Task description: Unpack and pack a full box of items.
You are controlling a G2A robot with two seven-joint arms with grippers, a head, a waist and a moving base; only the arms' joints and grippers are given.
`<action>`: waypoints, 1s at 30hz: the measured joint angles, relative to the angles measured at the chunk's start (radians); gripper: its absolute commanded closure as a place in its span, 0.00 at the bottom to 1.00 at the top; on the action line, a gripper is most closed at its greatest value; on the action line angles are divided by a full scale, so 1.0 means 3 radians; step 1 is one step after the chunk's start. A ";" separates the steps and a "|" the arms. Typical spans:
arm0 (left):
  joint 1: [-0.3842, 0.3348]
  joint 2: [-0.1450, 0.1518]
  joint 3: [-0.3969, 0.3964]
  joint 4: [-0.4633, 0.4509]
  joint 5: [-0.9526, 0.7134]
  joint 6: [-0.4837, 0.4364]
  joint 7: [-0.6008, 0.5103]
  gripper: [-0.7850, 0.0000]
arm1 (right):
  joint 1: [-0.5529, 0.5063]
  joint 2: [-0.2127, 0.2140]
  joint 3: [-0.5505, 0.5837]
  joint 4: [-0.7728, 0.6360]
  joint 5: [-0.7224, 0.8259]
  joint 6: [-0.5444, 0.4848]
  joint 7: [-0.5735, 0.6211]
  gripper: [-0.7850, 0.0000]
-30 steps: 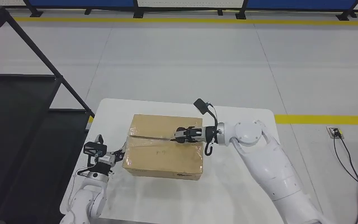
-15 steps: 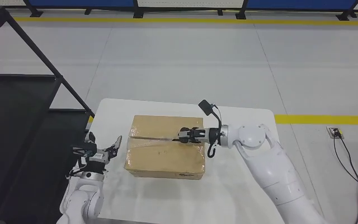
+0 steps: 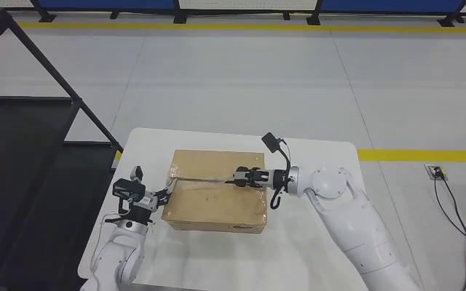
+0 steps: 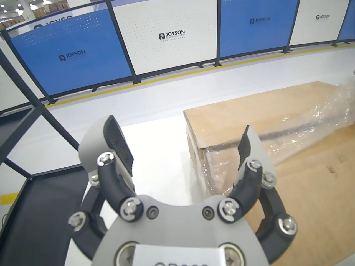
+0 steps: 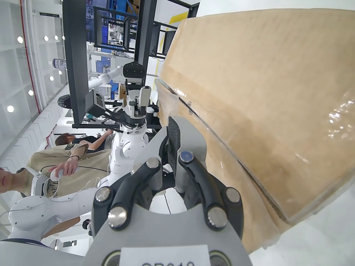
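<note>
A closed cardboard box point(image 3: 215, 190) sits in the middle of the white table point(image 3: 313, 240), its top seam partly covered with clear tape point(image 4: 299, 128). My left gripper point(image 3: 151, 183) is open at the box's left end. In the left wrist view, the left gripper point(image 4: 181, 148) has one finger point(image 4: 245, 148) over the taped end of the box point(image 4: 310, 173) and the other over bare table. My right gripper point(image 3: 235, 177) lies on the box top at the seam, shut on the loose end of the clear tape. The right wrist view shows this gripper point(image 5: 173, 137) just beside the seam of the box point(image 5: 263, 92).
A black metal rack point(image 3: 44, 174) stands off the table's left side. White tabletop lies open in front of the box and to its right. A yellow floor line point(image 3: 408, 155) runs beyond the table.
My left gripper swung out to the left, then came back to the box's left end. The right gripper slid slightly to the right along the seam.
</note>
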 measured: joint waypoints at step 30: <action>-0.0264 -0.0035 0.0150 0.0331 0.0008 -0.0022 -0.0009 0.00 | 0.0002 0.0029 -0.0078 0.0062 -0.0069 -0.0052 -0.0121 0.38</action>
